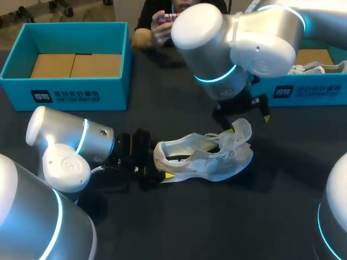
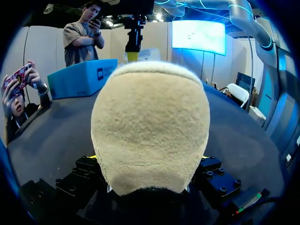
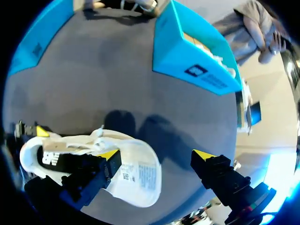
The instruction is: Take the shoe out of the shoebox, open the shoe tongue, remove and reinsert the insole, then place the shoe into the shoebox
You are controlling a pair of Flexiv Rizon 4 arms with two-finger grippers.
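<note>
White sneaker (image 1: pixel 206 157) lies on the dark counter (image 1: pixel 162 227), well apart from the shoebox (image 1: pixel 65 92), heel clamped in the left gripper (image 1: pixel 153 165). The right gripper (image 3: pixel 156 155) gapes wide, one fingertip at the tongue (image 3: pixel 140 178). Lifting the tongue likely needs a firm heel hold.

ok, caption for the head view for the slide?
The left tool grips the heel of a white shoe lying on the table; open right tool at its tongue, empty blue shoebox behind.

Right gripper (image 3: pixel 157 154) fingers (image 3: pixel 215 171) wide apart, one over white shoe (image 3: pixel 136 174); blue shoebox (image 3: pixel 187 61) beyond.
</note>
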